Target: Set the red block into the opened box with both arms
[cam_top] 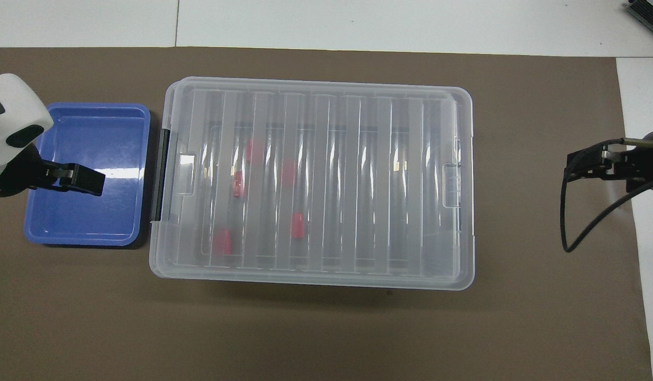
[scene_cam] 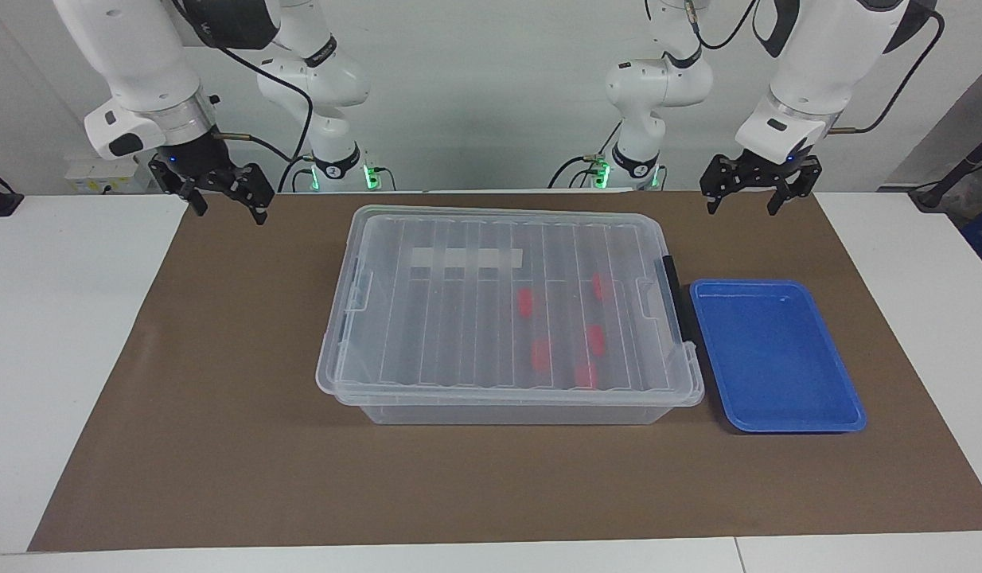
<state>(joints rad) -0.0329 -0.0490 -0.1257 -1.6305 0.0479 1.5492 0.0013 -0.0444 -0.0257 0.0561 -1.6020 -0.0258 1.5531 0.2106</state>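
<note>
Lidded box with red blocks inside, both arms waiting with open grippers

The box sits mid-mat with its lid on; five red blocks lie inside, toward the left arm's end, beside the blue tray. The left gripper hangs open above the blue tray, the right gripper open over the mat's corner at the right arm's end

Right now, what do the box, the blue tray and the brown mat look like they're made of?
The box looks like clear, glossy plastic: the red blocks show through its ribbed lid, which catches glare. The blue tray looks like smooth moulded plastic, with a bright reflection on its floor. The brown mat is matte, no shine; paper or thin fabric, I can't tell which.
</note>
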